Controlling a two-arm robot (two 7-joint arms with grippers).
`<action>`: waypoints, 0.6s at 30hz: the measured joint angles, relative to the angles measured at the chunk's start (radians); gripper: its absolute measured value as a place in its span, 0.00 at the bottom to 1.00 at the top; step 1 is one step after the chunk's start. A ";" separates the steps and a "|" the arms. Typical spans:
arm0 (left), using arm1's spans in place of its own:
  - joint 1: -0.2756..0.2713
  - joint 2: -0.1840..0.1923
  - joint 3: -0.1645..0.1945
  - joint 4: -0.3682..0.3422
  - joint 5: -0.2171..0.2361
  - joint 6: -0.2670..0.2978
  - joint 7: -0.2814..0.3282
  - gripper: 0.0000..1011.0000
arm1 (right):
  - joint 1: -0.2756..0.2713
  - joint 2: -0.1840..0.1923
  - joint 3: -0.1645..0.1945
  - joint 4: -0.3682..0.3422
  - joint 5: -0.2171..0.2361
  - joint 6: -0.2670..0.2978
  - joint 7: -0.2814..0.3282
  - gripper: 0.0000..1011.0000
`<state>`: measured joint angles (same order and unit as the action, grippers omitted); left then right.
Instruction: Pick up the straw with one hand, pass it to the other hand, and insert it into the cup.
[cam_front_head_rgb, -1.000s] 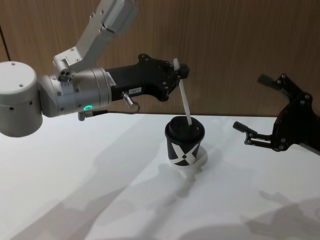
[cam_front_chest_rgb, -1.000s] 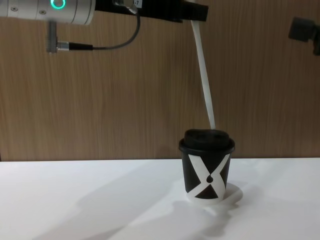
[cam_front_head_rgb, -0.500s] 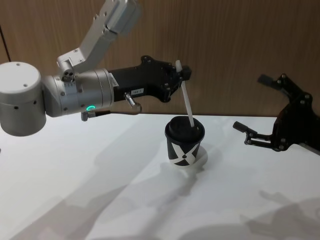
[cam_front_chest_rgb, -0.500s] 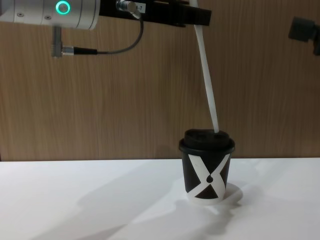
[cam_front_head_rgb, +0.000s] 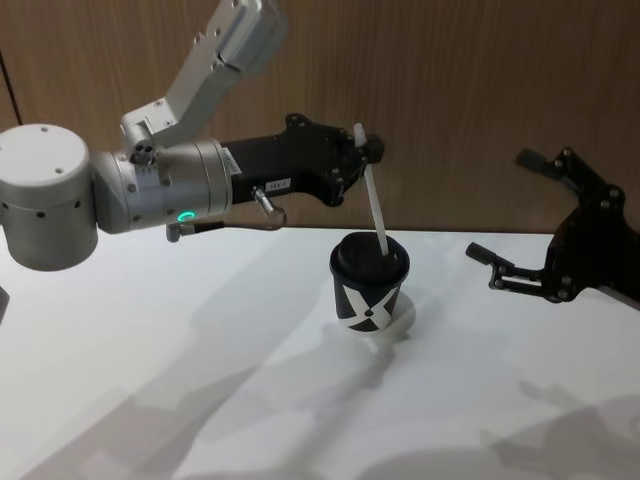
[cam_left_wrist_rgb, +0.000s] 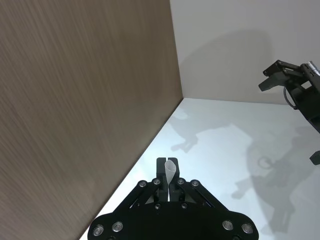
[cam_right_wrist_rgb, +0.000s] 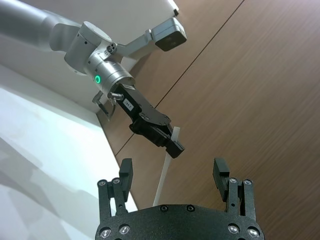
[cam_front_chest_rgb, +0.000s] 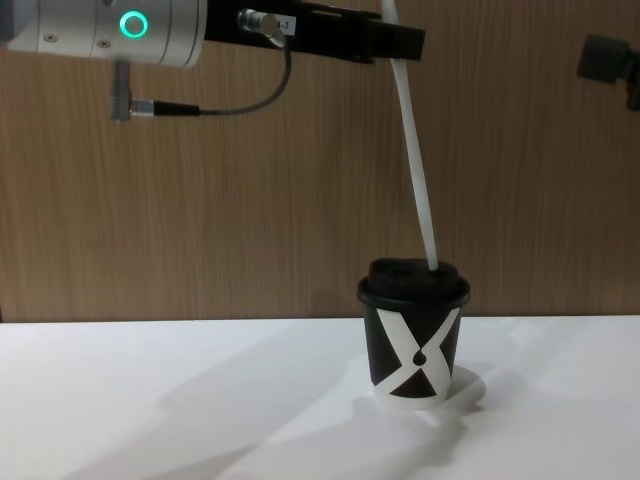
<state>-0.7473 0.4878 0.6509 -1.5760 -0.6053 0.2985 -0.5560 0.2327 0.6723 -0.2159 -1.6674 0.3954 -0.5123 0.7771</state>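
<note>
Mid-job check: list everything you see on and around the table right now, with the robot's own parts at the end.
straw: one, white, tilted, lower end at the cup's lid, upper end held in the left hand.
cup: one, black with a white X and black domed lid, upright near the table's middle.
table: one, white, under the cup.
wall: one, brown wood panel, behind the table.
left hand: one, black on a silver wrist with a green ring light, above the cup, shut on the straw.
right hand: one, black, open, off to the cup's right, holding nothing.
</note>
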 joint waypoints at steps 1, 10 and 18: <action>-0.001 -0.002 0.001 0.003 0.002 0.000 -0.001 0.02 | 0.000 0.000 0.000 0.000 0.000 0.000 0.000 0.99; -0.009 -0.015 0.008 0.025 0.010 -0.001 -0.009 0.02 | 0.000 0.000 0.000 0.000 0.000 0.000 0.000 0.99; -0.017 -0.029 0.015 0.050 0.017 -0.005 -0.017 0.02 | 0.000 0.000 0.000 0.000 0.000 0.000 0.000 0.99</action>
<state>-0.7644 0.4589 0.6657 -1.5261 -0.5880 0.2935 -0.5727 0.2328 0.6723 -0.2158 -1.6674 0.3954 -0.5123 0.7771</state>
